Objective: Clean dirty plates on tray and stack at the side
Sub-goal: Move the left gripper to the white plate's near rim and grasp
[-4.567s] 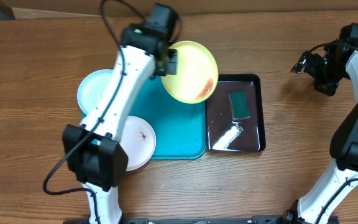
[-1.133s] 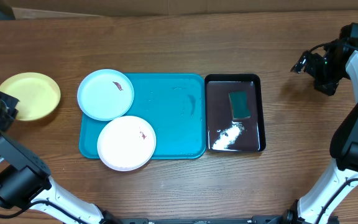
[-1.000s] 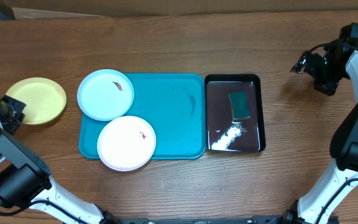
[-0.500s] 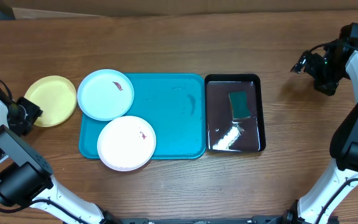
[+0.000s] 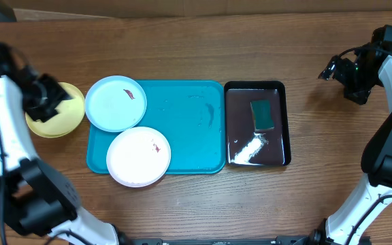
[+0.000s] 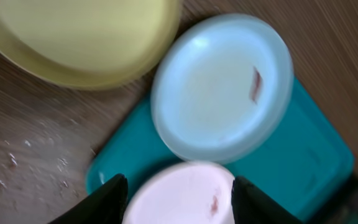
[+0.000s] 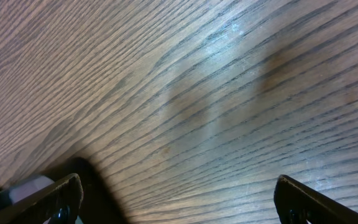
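Note:
The yellow-green plate [image 5: 61,121] lies on the wood just left of the teal tray [image 5: 189,129]. My left gripper [image 5: 48,101] hangs open over that plate's upper left part, holding nothing. The pale blue plate [image 5: 116,103] and the white plate [image 5: 138,156] rest on the tray's left side, each with a reddish smear. The left wrist view shows the yellow-green plate [image 6: 79,37], pale blue plate [image 6: 222,87], white plate [image 6: 179,193] and tray [image 6: 316,155] beyond my left gripper [image 6: 179,202]. My right gripper [image 5: 349,71] stands open at the far right over bare wood [image 7: 179,199].
A glossy black tray [image 5: 281,122] adjoins the teal tray's right side, holding a green sponge [image 5: 262,114] and white foam [image 5: 250,148]. A cardboard edge runs along the back of the table.
My left gripper carried the yellow-green plate leftward from over the teal tray to the wood beside it, opened and let it go, then rose over it. The right arm has not moved.

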Controlling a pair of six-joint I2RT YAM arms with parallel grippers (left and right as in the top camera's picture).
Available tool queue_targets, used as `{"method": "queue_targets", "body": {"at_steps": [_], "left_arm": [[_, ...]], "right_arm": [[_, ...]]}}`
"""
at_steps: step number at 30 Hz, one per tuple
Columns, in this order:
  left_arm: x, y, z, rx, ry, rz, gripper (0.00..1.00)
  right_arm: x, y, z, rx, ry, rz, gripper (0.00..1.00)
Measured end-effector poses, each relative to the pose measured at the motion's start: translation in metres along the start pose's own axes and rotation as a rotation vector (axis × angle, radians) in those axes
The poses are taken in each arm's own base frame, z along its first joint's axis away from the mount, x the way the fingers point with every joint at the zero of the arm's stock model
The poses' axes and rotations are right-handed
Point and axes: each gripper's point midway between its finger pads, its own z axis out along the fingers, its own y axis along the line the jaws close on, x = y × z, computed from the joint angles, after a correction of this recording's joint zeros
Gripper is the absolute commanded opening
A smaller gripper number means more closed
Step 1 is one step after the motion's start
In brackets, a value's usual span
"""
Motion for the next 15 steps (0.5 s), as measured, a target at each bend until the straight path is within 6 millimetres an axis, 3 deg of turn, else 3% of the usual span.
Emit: {"method": "queue_targets", "body": {"at_steps": [6,10,15], "left_arm": [[0.058,-0.061,-0.028,0.007,0.015,0.211,0.52],[0.085,-0.078,-0.032,-0.042,0.027,0.314,0.51],[0.117,-0.09,-0.037,-0.093,0.049,0.398,0.41]], "right_arm": [[0.0,0.0,0.0,0.0,0.0,0.0,1.0],[0.0,0.0,0.0,0.0,0.0,0.0,1.0],[0.0,0.0,0.0,0.0,0.0,0.0,1.0]]}}
